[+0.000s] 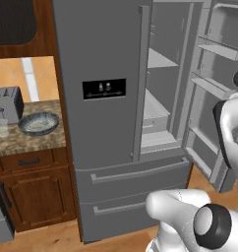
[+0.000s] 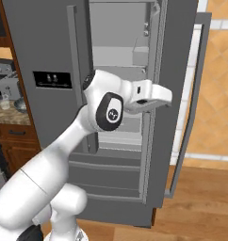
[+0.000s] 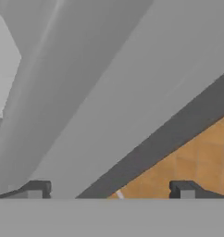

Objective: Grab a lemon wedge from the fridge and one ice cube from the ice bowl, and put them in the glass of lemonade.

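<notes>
Fridge [image 1: 106, 59] stood with right door open; gripper [image 3: 109, 190] spread wide, empty; lemon wedge retrieval pending, reach inside required.

The fridge [image 1: 106, 123] stands right of the worktop [image 1: 27, 140], its right door [image 1: 214, 98] swung open. On the worktop, the toaster [image 1: 7, 104] sits at the back, the glass of lemonade [image 1: 1, 127] before it, the ice bowl [image 1: 39, 123] just right of the glass.
</notes>
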### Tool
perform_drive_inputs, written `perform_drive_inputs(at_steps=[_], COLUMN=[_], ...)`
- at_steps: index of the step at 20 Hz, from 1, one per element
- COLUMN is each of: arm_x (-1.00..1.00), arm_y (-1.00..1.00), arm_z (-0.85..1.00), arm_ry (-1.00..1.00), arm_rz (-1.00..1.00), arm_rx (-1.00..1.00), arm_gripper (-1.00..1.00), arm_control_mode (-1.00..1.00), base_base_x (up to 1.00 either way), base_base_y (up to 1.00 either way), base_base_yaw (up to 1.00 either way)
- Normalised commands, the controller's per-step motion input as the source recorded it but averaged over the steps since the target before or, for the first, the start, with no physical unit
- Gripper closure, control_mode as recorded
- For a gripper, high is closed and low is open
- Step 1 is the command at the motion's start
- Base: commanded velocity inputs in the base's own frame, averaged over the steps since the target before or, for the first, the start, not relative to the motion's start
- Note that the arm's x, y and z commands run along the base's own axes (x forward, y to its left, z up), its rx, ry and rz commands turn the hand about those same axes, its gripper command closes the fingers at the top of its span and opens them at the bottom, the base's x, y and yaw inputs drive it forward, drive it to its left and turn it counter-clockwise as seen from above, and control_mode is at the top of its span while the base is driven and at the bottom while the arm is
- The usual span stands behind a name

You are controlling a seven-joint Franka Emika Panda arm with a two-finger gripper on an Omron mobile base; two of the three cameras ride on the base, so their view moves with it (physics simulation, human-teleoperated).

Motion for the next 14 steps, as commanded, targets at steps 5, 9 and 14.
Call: perform_drive_inputs(at_steps=[5, 9, 14], arm_x=[-0.49, -0.27, 0.0], arm_y=[0.26, 0.97, 1.0], arm_z=[0.4, 0.68, 0.04], arm_ry=[-0.05, -0.1, -0.24], arm_rz=[0.0, 0.0, 0.0], arm_rx=[0.0, 0.0, 0.19], arm_gripper=[-1.0, -1.0, -1.0], arm_control_mode=[-1.0, -1.0, -1.0], base_base_x=[0.0, 0.0, 0.0], base_base_y=[0.0, 0.0, 0.0], base_base_yaw=[0.0, 0.0, 0.0])
